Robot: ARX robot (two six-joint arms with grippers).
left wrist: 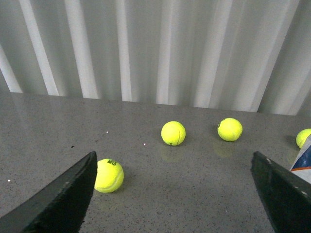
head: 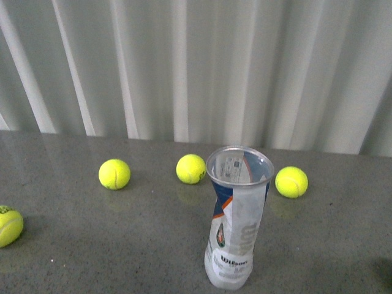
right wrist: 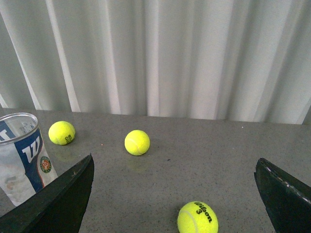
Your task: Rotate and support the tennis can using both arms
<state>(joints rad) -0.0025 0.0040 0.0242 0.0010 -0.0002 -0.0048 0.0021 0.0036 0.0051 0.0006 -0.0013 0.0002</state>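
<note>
The tennis can (head: 237, 226), a clear tube with a white, navy and orange Wilson label, stands upright and open-topped near the front middle of the grey table. It is empty. Neither arm shows in the front view. In the left wrist view my left gripper (left wrist: 172, 194) is open and empty, and only a sliver of the can (left wrist: 303, 160) shows beside one finger. In the right wrist view my right gripper (right wrist: 174, 196) is open and empty, and the can (right wrist: 22, 155) stands just outside one finger (right wrist: 63, 204).
Several yellow-green tennis balls lie on the table (head: 92, 245): three in a row behind the can (head: 114, 174) (head: 191, 168) (head: 291, 182), one at the left edge (head: 7, 225). A ball marked Wilson 3 (right wrist: 198, 217) lies between my right fingers. A white pleated curtain (head: 196, 67) backs the table.
</note>
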